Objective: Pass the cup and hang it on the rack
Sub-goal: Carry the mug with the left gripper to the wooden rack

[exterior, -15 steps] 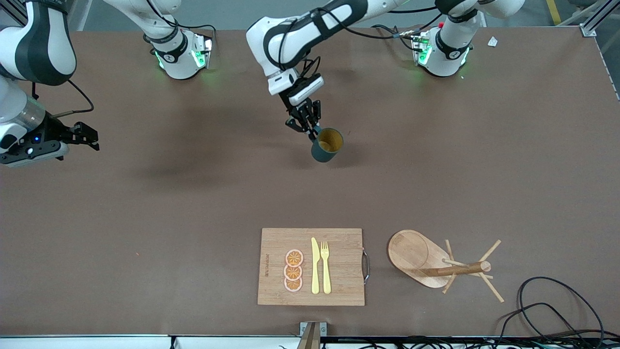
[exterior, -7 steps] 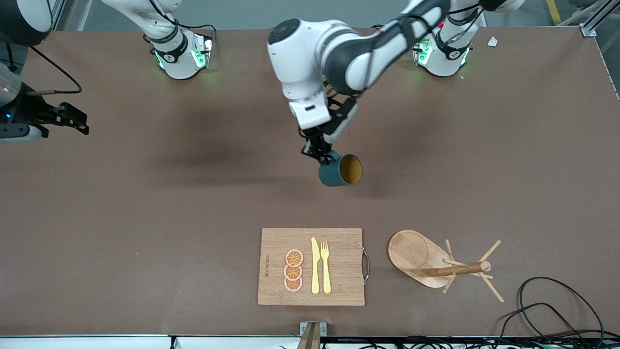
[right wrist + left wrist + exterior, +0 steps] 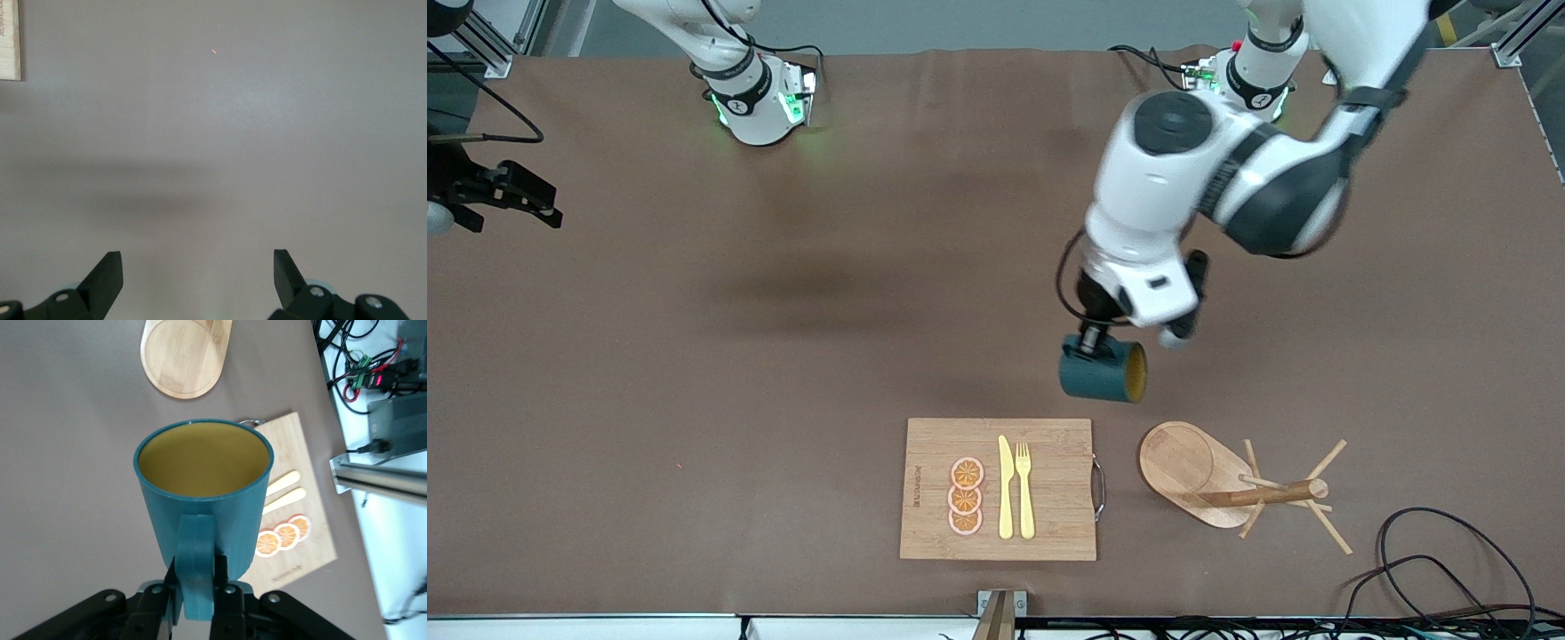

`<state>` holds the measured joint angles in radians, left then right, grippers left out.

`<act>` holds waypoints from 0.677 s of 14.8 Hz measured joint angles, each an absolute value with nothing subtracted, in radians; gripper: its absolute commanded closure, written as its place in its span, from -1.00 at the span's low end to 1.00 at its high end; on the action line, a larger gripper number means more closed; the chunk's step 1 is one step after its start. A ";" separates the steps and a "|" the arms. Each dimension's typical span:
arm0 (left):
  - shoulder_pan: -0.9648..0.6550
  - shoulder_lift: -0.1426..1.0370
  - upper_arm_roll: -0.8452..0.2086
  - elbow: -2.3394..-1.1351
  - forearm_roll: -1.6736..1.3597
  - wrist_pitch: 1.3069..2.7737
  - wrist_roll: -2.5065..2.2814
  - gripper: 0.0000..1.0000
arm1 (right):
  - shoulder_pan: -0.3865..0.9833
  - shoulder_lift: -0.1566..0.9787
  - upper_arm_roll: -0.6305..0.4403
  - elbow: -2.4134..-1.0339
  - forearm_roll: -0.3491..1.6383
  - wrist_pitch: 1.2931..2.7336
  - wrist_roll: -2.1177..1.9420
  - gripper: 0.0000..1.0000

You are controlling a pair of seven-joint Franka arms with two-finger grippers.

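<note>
Cup first: the small dark teal mug with the yellow-ochre inside is up in the air, pinched by its little handle in the left gripper, whose jaws are squeezed tight on either side of that handle. It's tipped onto its side, mouth facing the left arm's end of the table, and it hangs over bare brown table, close above the far edges of the board and the rack base. My guess is the handle grip is deliberate, since it leaves the mug body free and the sideways tilt lines the handle loop up for a peg. The mug is empty, nothing but ochre glaze in the wrist view.

Working outward, the light wooden mug tree with the oval base, centre post and thin angled pegs sits near the front camera with nothing on any peg, so the hanging isn't done yet. Just beside it, toward the right arm's end, is the rectangular bamboo cutting board carrying a pale yellow knife, a matching fork and three orange slices.

Right gripper waits at the right arm's end of the table, jaws wide apart and holding nothing.
</note>
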<state>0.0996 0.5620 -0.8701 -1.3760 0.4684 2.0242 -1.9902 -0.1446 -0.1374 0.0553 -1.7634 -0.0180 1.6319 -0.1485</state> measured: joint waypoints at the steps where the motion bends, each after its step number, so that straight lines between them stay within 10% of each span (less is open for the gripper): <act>1: 0.146 0.562 -0.885 -1.376 0.424 2.041 -1.958 0.99 | -0.145 -0.137 0.055 -1.758 -0.018 1.628 -0.149 -1.00; 10: 0.321 0.632 -0.891 -1.369 0.052 2.184 -1.688 0.99 | -0.158 -0.129 0.048 -1.611 -0.022 1.517 -0.146 -1.00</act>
